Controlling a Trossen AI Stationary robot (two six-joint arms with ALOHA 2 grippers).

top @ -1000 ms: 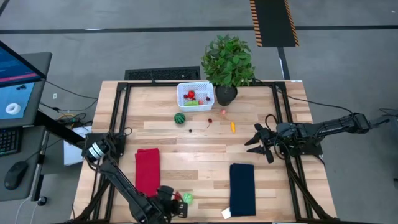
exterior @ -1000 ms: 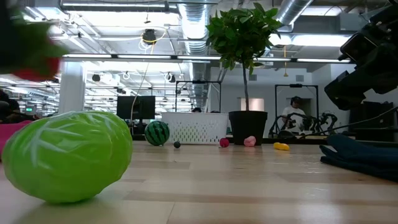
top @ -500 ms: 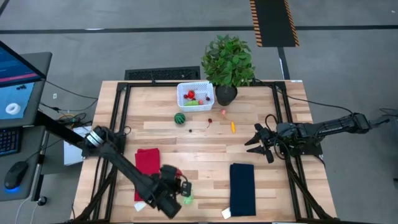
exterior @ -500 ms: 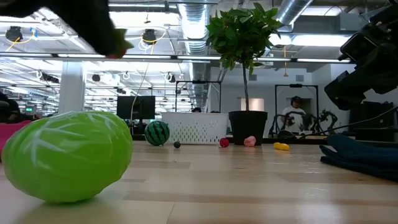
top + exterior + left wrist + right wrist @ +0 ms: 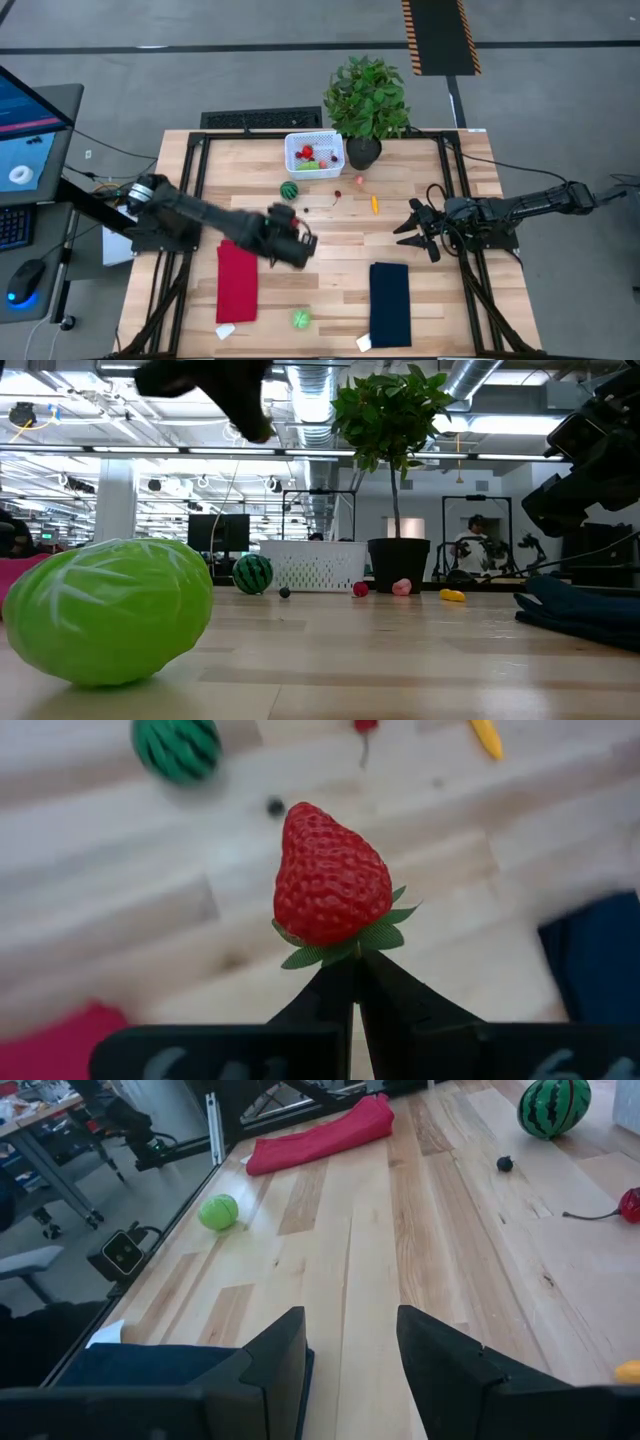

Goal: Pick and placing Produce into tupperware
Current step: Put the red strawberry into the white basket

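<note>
Left wrist view: the left claw (image 5: 355, 982) is pinching a red toy strawberry (image 5: 331, 875) by its green leaves. That thin hold risks dropping it short of the white perforated plastic basket (image 5: 314, 153). The right claw (image 5: 350, 1350) is waiting spread.

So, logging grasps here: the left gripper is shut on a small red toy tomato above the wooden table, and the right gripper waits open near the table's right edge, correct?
Not quite: the left gripper is shut on a red toy strawberry with green leaves, not a tomato, as the left wrist view shows. The rest holds: it is above the wooden table, and the right gripper waits open near the right edge.

Left hand (image 5: 355, 970) clamped, right hand (image 5: 350, 1345) agape
</note>
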